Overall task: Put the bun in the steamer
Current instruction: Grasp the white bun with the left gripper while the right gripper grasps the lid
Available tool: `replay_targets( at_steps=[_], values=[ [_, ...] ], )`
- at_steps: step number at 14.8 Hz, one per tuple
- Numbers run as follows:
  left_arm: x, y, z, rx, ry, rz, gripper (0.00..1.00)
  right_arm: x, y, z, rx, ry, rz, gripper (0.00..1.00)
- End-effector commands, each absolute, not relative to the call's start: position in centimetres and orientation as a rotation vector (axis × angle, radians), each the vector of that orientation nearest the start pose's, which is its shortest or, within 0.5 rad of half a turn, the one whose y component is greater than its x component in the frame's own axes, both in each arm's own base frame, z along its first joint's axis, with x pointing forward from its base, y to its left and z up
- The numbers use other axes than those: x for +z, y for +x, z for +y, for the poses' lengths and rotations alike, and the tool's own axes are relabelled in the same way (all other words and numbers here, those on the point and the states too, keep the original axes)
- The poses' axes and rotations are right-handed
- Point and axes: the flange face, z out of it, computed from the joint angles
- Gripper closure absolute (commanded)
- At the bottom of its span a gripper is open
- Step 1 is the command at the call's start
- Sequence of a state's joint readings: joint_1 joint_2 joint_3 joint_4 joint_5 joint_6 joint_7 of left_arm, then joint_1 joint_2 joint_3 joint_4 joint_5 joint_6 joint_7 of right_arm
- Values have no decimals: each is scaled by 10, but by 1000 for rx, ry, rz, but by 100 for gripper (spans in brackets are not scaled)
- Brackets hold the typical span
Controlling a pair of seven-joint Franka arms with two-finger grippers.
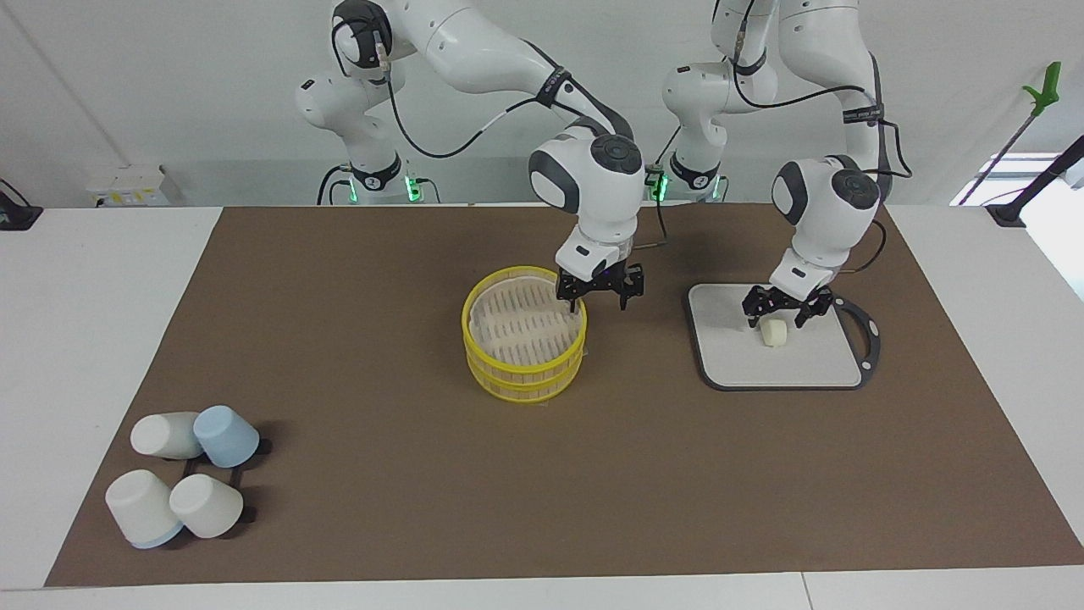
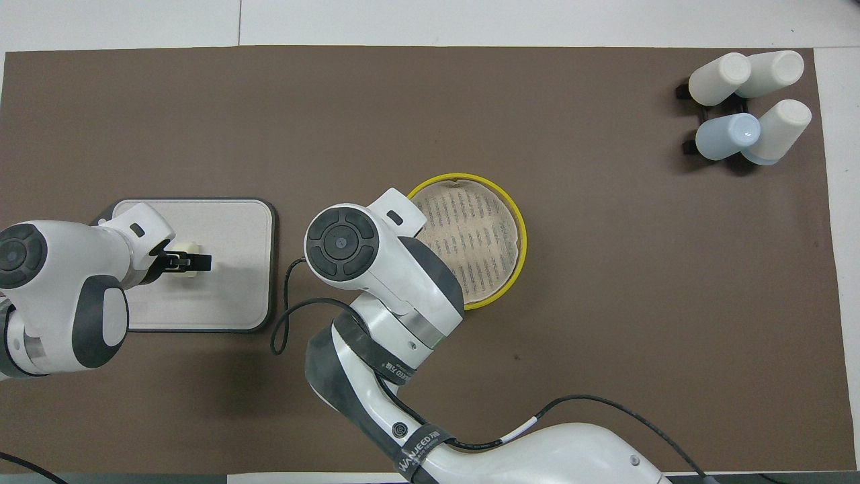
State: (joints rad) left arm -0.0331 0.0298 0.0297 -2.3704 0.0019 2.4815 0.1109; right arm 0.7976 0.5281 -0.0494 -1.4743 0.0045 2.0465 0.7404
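the bun lies on the grey board, toward the left arm's end of the tabletop. the left pincer is low over it, fingers spread on both sides of the bun, not closed. the right pincer hangs open at the rim of the yellow steamer, which has its lid on. grasping, carrying and putting down are all still left, i think.

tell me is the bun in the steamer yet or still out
Out. The bun lies on the grey board, under the left gripper; the steamer shows only its closed lid.
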Motion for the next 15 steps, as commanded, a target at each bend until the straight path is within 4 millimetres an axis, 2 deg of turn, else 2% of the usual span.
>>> replay_targets(
  at_steps=[1,2,3,7,9,10,11,13,14,15],
  values=[
    [318,510,3,-166,-3124,198,40,375,505,474,-82,-3135,-78,47],
    [318,510,3,-168,-3125,194,54,376,504,472,-83,-3133,-78,88],
    [317,511,3,-168,-3125,194,63,375,504,471,-78,-3135,-79,100],
    [320,514,4,-166,-3126,189,66,374,504,461,-15,-3179,-211,100],
    [329,522,8,-151,-3128,165,66,400,515,449,14,-3248,-422,100],
    [335,530,6,-109,-3132,166,66,412,524,436,58,-3264,-469,100],
    [348,541,3,-78,-3139,160,66,430,542,412,89,-3273,-461,100],
    [375,556,-3,-32,-3178,69,70,471,583,343,180,-3271,-431,100],
    [393,564,-15,-8,-3183,33,70,485,601,301,217,-3249,-457,100],
    [411,575,-39,11,-3185,-34,70,509,611,260,206,-3227,-480,100]
  ],
)
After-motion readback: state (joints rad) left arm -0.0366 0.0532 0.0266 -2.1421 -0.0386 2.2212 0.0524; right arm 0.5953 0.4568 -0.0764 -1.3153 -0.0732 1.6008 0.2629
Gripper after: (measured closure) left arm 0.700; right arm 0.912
